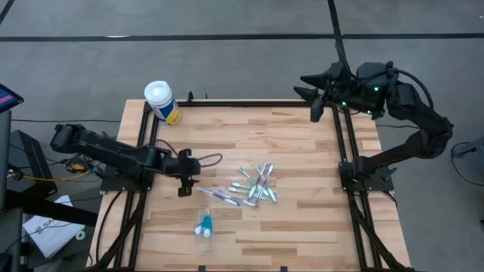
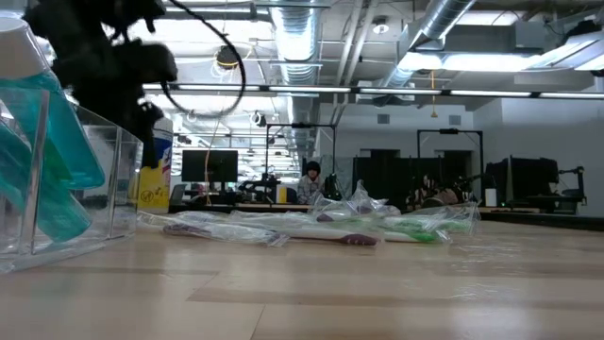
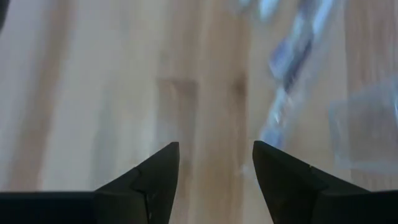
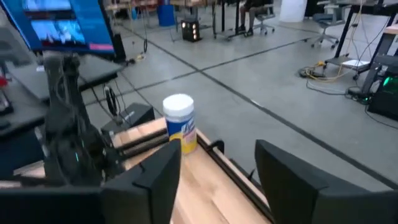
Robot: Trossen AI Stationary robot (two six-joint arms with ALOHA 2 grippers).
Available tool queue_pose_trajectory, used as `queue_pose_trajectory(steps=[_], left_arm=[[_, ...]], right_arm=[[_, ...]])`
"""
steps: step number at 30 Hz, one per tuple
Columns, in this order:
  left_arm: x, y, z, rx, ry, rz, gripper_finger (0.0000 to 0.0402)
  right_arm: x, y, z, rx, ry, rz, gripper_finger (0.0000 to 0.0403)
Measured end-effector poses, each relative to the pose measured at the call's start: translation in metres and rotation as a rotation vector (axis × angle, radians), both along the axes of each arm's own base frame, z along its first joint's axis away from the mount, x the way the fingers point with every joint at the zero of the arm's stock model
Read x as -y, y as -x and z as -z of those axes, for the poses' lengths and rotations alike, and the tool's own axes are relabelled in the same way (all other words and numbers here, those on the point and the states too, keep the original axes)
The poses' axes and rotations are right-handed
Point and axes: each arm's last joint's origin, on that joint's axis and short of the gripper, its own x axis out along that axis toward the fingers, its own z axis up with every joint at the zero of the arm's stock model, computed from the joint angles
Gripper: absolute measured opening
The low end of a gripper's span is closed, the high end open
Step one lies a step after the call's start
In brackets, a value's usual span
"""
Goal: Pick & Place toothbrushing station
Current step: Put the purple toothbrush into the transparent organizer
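The left pincer (image 1: 184, 181) is held released above the bench (image 1: 302, 219). The toothbrushes (image 1: 253, 185) are scattered at its 3 o'clock, the holder (image 1: 204, 225) at 5 o'clock. The right pincer (image 1: 311, 95), parted and empty, is parked past the far right corner.

Both arms are dark, almost black, built from jointed segments. The left arm (image 1: 113, 155) has a thin black cable that loops near its wrist. The right arm (image 1: 408, 113) shows small green lights and thick curved cables. The fingers (image 3: 146, 186) are black, wedge-shaped, with pointed tips.
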Motion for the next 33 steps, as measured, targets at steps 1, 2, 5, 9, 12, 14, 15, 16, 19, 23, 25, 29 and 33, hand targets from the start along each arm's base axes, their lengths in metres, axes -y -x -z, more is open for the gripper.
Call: queue_pose_trajectory(steps=[1,2,5,9,12,14,15,16,19,23,25,29,33], left_arm=[[0.001,-0.002,0.005,-0.03,0.009,0.03,0.02],[0.002,-0.004,0.01,-0.059,0.017,0.058,0.02],[0.004,-0.009,0.024,-0.144,0.016,0.128,0.02],[0.005,-0.014,0.035,-0.183,-0.024,0.205,0.02],[0.004,-0.02,0.038,-0.159,-0.022,0.222,0.02],[0.003,-0.023,0.04,-0.147,-0.008,0.226,0.02],[0.003,-0.024,0.04,-0.137,-0.002,0.228,0.02],[0.004,-0.026,0.04,-0.127,0.004,0.231,0.02],[0.005,-0.026,0.04,-0.125,0.035,0.248,0.02],[0.007,-0.026,0.04,-0.125,0.109,0.288,0.0196],[0.008,-0.026,0.04,-0.123,0.129,0.3,0.0185],[0.008,-0.027,0.039,-0.101,0.131,0.308,0.0153],[0.009,-0.031,0.039,-0.072,0.135,0.306,0.0122]], right_arm=[[0.0,-0.003,0.0,0.015,-0.007,0.002,0.0203],[0.001,-0.005,-0.001,0.028,-0.013,0.004,0.0206],[0.002,-0.013,-0.002,0.055,-0.014,0.006,0.0208],[0.003,-0.023,-0.001,0.071,-0.015,0.008,0.0197],[0.004,-0.029,0.001,0.066,-0.015,0.008,0.0184],[0.004,-0.034,0.003,0.06,-0.016,0.008,0.0176],[0.004,-0.036,0.004,0.055,-0.017,0.008,0.0172],[0.005,-0.037,0.005,0.048,-0.018,0.008,0.0168],[0.005,-0.042,0.006,0.051,-0.018,0.008,0.0162],[0.005,-0.041,0.005,0.059,-0.016,0.007,0.0159],[0.005,-0.041,0.005,0.059,-0.016,0.007,0.0161],[0.005,-0.039,0.004,0.063,-0.011,0.004,0.0161],[0.005,-0.039,0.004,0.06,-0.006,0.0,0.0157]])
